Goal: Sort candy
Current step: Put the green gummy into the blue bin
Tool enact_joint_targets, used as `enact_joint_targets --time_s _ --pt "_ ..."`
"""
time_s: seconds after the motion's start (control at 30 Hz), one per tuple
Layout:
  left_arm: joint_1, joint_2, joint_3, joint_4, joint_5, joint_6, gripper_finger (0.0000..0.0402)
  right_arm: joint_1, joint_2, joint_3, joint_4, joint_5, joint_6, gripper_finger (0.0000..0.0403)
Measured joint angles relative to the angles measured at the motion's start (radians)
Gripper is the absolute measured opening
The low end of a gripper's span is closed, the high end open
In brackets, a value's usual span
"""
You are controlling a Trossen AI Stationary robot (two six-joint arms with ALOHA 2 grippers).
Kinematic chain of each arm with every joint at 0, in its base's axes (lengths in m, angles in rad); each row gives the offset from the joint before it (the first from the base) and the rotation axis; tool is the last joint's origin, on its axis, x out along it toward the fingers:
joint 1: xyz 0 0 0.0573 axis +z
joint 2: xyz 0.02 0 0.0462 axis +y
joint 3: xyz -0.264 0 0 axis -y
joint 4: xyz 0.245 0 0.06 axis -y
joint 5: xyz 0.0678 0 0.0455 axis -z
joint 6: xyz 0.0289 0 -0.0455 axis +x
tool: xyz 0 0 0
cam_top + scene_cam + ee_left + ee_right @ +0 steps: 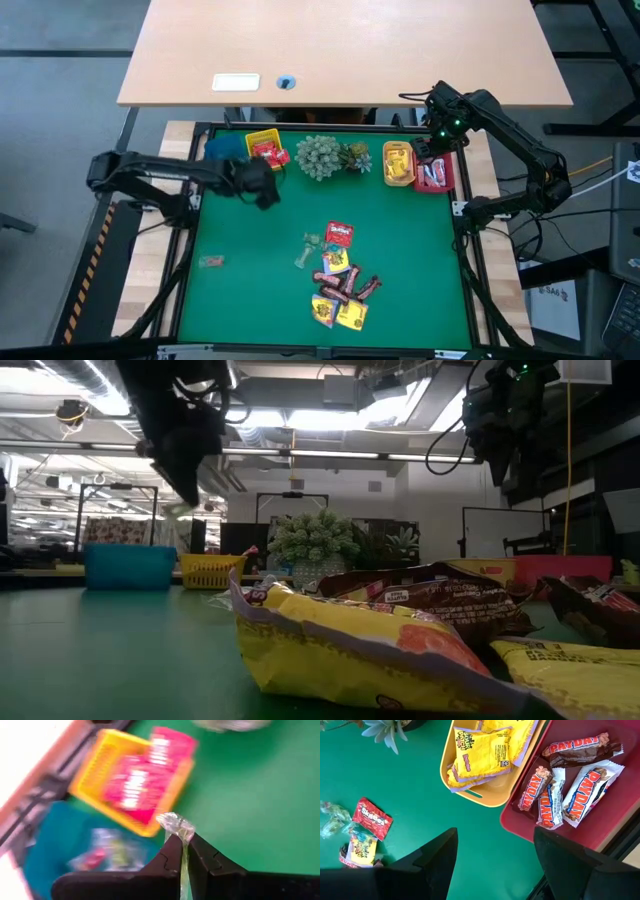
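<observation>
My left gripper [265,190] hangs above the green mat, near the blue bin [225,148] and the yellow bin [265,148], shut on a clear-wrapped candy [176,824]. Red packets fill the yellow bin [135,780]; pale sweets lie in the blue bin [95,850]. My right gripper [495,852] waits open above the mat beside the orange bin [480,765] of yellow packets and the red bin [570,785] of bars. A pile of mixed candy [340,280] lies on the mat's near middle. My left gripper pinches the clear candy between its two fingers [172,851], which slant downward. One twisted end of the wrapper [177,822] sticks out past the fingertips. The candy is lifted clear of the mat.
A grey-green plant cluster [325,155] stands between the yellow and orange bins at the far edge. Single clear sweets lie at the mat's left [210,262] and beside the pile [308,245]. Bare green mat lies between the bins and the pile.
</observation>
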Motion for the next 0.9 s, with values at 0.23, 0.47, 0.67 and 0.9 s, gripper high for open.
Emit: enact_joint_targets --time_s 0.23,0.47,0.67,0.9 --pt "0.187 -0.053 0.0 -0.161 -0.043 -0.012 0.0001 0.0 0.0 0.0 0.0 0.0 0.001 0.0262" --pt "0.272 -0.052 0.0 -0.191 -0.035 -0.063 0.0053 0.0 0.0 0.0 0.007 0.0 0.002 0.0262" --pt "0.289 -0.052 0.0 -0.188 -0.035 -0.09 0.0118 0.0 0.0 0.0 0.019 0.0 0.002 0.0262" --pt "0.289 -0.052 0.0 -0.149 0.07 -0.193 0.0171 0.0 0.0 0.0 0.019 0.0 0.002 0.0262"
